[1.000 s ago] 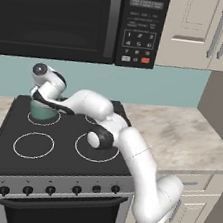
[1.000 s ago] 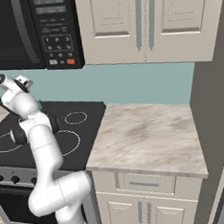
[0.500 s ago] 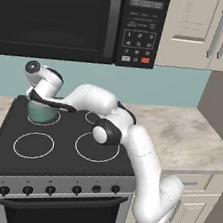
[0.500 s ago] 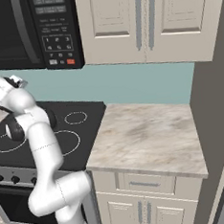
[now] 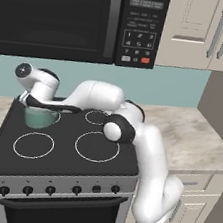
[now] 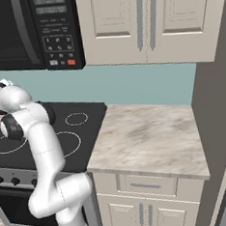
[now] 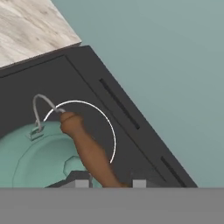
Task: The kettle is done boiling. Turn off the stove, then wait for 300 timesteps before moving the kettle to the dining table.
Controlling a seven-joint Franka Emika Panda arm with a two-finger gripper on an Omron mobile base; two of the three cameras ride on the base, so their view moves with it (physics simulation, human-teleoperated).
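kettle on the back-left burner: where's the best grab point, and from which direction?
The brown grip of the arched handle, taken from above. It stands clear over the kettle lid, narrow enough for the jaws; the body is wide and round. The gripper looks closed on it now.

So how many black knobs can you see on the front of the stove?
6. They sit in a row on the stove's grey front panel: knobs at and. None seems hidden.
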